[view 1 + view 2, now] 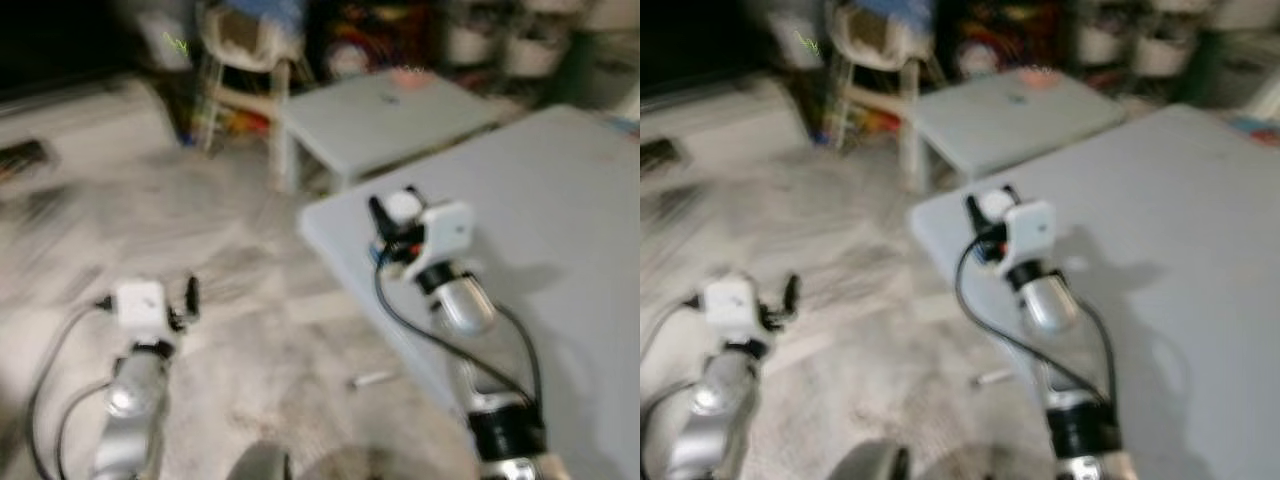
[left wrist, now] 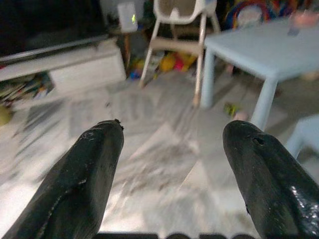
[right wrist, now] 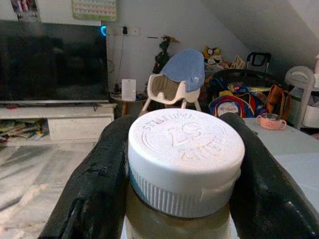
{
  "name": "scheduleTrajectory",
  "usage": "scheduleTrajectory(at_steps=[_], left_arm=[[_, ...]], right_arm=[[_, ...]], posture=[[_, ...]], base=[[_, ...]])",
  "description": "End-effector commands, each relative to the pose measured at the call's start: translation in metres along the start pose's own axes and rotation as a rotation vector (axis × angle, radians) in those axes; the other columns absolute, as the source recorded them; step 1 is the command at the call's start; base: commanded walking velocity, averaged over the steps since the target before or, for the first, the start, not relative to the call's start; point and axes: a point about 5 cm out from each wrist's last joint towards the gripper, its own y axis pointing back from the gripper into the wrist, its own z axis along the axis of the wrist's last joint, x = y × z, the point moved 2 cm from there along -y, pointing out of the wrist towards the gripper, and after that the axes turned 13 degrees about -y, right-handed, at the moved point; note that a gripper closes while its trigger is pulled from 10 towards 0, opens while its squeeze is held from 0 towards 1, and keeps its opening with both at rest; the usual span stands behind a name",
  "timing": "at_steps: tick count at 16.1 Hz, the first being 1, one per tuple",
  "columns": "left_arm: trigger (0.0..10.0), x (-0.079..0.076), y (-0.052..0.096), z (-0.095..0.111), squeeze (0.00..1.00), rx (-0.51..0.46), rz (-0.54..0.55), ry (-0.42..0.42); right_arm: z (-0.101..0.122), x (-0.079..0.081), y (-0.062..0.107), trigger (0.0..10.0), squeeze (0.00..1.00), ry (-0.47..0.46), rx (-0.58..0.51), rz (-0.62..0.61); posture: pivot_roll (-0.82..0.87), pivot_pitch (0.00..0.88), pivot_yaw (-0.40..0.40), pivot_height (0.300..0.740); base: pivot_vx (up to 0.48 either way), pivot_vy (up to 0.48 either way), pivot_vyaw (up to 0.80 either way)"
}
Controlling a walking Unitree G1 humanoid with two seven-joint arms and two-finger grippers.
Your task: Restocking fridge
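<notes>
Right tool [image 3: 182, 164] grips bottle [image 3: 185, 149] over grey table's [image 1: 560, 190] corner edge.

white cap [image 3: 186, 159] of the bottle [image 3: 174, 224] has embossed raised lettering in a ring plus a big central mark, too soft to read for sure; wall chart [image 3: 94, 9] above the TV [image 3: 50, 62] has print too small to read.
</notes>
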Motion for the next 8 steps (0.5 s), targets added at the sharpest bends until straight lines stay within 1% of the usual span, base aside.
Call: scheduleTrajectory(at_steps=[1, 2, 4, 5, 6, 7, 8], left_arm=[[10.0, 0.004, -0.003, 0.002, 0.0, -0.01, -0.004, -0.013], [10.0, 0.004, -0.004, 0.006, 0.0, -0.028, -0.026, 0.001], [10.0, 0.005, -0.006, 0.007, 0.0, -0.033, -0.017, 0.008], [10.0, 0.001, -0.007, 0.008, 0.0, -0.036, -0.016, 0.009], [10.0, -0.009, -0.009, 0.01, 0.0, -0.042, -0.039, 0.008], [10.0, -0.012, -0.009, 0.01, 0.0, -0.044, -0.051, 0.006], [10.0, -0.018, -0.012, 0.012, 0.0, -0.057, -0.088, -0.014]], right_arm=[[-0.015, -0.003, 0.005, 10.0, 0.0, -0.015, 0.064, -0.028], [-0.017, -0.004, 0.005, 10.0, 0.0, -0.009, 0.069, -0.028], [-0.017, -0.005, 0.005, 10.0, 0.0, -0.012, 0.064, -0.032], [-0.018, -0.005, 0.004, 10.0, 0.0, -0.009, 0.065, -0.033], [-0.019, -0.008, 0.004, 10.0, 0.0, 0.013, 0.062, -0.037], [-0.019, -0.009, 0.005, 10.0, 0.0, 0.02, 0.059, -0.041], [-0.017, -0.021, 0.008, 10.0, 0.0, 0.029, 0.045, -0.101]], posture=[[0.09, 0.0, 0.015, 0.74], [0.09, 0.0, 0.017, 0.74], [0.1, 0.0, 0.02, 0.74], [0.1, 0.0, 0.025, 0.74], [0.08, 0.0, 0.05, 0.74], [0.07, 0.0, 0.055, 0.74], [0.05, 0.0, 0.081, 0.74]], base=[[0.0, 0.0, 0.8], [0.0, 0.0, 0.8], [0.0, 0.0, 0.8], [0.0, 0.0, 0.8], [0.0, 0.0, 0.8], [0.0, 0.0, 0.8], [0.0, 0.0, 0.8]])
